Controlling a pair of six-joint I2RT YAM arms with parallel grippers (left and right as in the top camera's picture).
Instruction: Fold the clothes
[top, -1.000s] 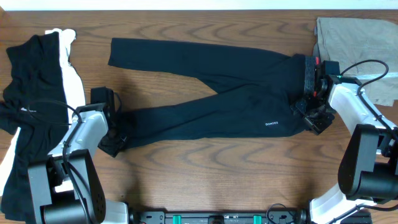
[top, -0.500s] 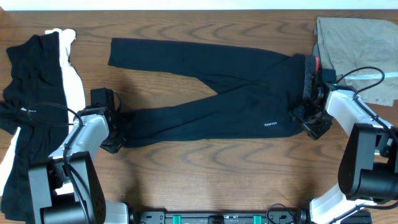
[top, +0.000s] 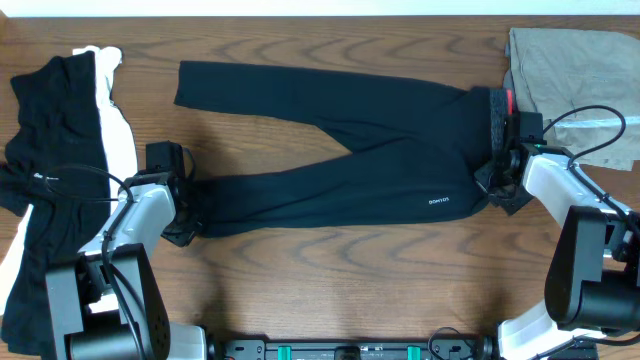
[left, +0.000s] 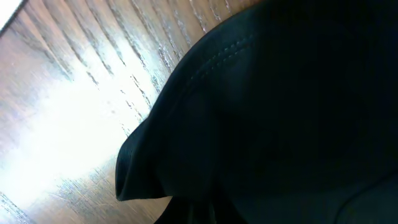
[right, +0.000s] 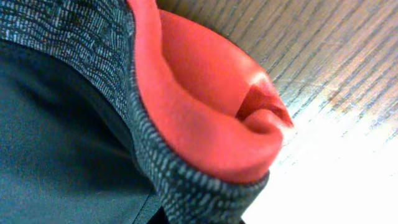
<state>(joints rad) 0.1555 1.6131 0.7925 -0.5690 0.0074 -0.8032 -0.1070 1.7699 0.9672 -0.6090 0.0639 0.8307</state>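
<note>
Black pants (top: 340, 150) lie flat across the wooden table (top: 350, 290), legs pointing left. The left gripper (top: 188, 215) is pinched shut on the lower leg's hem (left: 186, 87), the right gripper (top: 497, 183) on the grey, coral-edged waistband (right: 186, 124). Taupe garment (top: 575, 70) lies far right

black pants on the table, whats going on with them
Two robot arms are set to fold the black pants, which lie spread flat on the table. The left gripper is shut on the near leg's hem, the right gripper on the waistband corner. A black-and-white pile and a taupe garment sit aside.
</note>
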